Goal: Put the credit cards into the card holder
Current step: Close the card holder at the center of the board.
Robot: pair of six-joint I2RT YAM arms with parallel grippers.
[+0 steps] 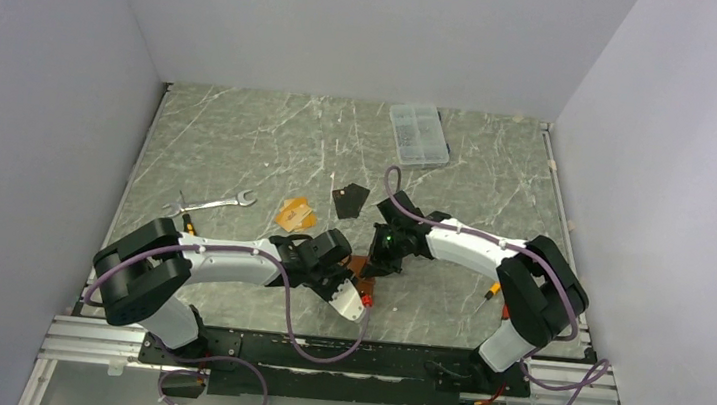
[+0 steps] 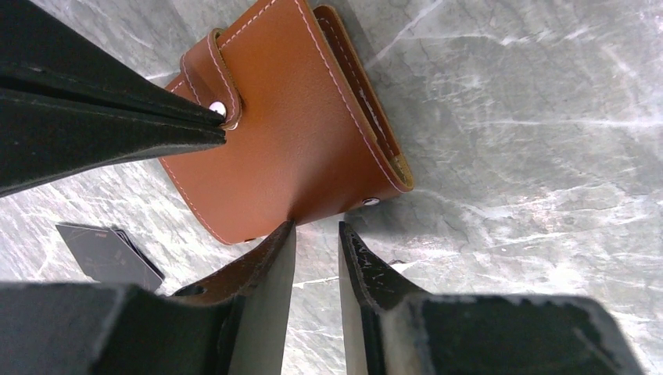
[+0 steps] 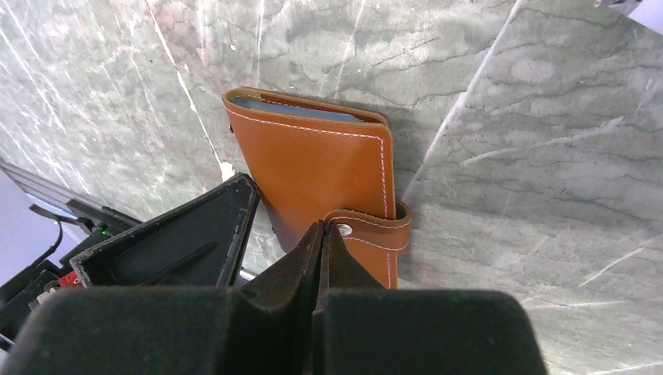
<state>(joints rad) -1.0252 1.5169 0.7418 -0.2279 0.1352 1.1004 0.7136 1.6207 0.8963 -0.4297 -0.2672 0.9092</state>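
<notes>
The card holder (image 2: pixel 297 133) is lying closed on the table (image 1: pixel 240 140), low in the centre of the overhead view, with both arms crowding in on it. The right gripper (image 3: pixel 320 230) is showing its jaws pressed together with nothing seen between them. Its tip is resting against the snap tab (image 3: pixel 367 230), probably to pry the tab up so the holder can open. The left gripper (image 2: pixel 317 234) is standing with its jaws a little apart, and bare table is showing in the gap. One fingertip is touching the holder's edge at lower centre of its wrist view, seemingly bracing the holder against sliding rather than grasping it. The tab appears fastened, so no card can be going in yet.

The orange-tan cards (image 1: pixel 295 214) and the black cards (image 1: pixel 350 200) are lying just above the grippers in the overhead view, apart from each other; a silver-grey one cannot be made out. The grippers are sitting nearly together, so room at the holder is tight. The wrench (image 1: pixel 218 206) at left and the clear box (image 1: pixel 418 133) at top are lying well apart from the work.
</notes>
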